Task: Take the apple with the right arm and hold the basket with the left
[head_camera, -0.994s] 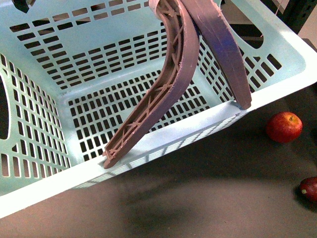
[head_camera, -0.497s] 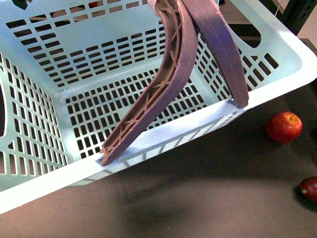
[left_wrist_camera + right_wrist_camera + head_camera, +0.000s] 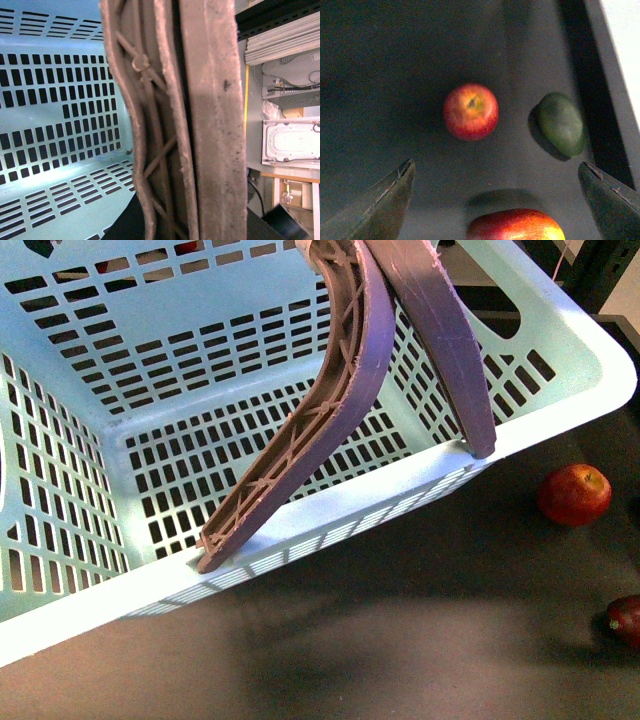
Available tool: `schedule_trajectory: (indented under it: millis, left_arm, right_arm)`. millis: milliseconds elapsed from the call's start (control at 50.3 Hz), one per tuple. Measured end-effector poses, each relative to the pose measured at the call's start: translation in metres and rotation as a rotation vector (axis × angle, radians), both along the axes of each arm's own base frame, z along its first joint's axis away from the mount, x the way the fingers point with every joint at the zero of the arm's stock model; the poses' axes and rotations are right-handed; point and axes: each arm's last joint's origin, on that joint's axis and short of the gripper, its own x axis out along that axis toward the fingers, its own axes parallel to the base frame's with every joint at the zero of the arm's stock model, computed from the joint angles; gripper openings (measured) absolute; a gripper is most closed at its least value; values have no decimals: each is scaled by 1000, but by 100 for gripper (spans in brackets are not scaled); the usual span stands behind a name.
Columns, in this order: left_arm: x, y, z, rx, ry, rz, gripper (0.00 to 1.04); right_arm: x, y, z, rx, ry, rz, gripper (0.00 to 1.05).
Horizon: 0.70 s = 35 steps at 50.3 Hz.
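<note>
Apple [image 3: 574, 495] rests on the dark worktop [image 3: 400, 650] near the basket [image 3: 592, 390] (handles [image 3: 345, 390] raised), apart from the right hand [image 3: 496, 166], whose fingers [image 3: 380, 205] are spread wide.

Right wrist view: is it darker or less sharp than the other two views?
Yes: right wrist view is dim, the apple slightly soft; front view is bright and sharp, the basket casting a soft shadow; left wrist view is bright, the handles close.
</note>
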Motion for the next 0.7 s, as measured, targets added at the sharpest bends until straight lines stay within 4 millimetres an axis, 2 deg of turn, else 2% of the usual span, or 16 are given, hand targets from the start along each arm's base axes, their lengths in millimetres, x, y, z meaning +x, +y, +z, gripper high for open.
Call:
schedule_trajectory:
  millis: [99, 238, 517, 696]
  left_arm:
    - [0, 0, 0, 0, 0, 0, 16]
    - [0, 0, 0, 0, 0, 0, 16]
    - [0, 0, 0, 0, 0, 0, 16]
    - [0, 0, 0, 0, 0, 0, 16]
  right_arm:
    - [22, 1, -27, -23, 80, 33, 96]
    - [49, 4, -43, -30, 107, 55, 96]
    - [90, 8, -55, -30, 107, 73, 96]
    - [104, 8, -62, -28, 120, 78, 96]
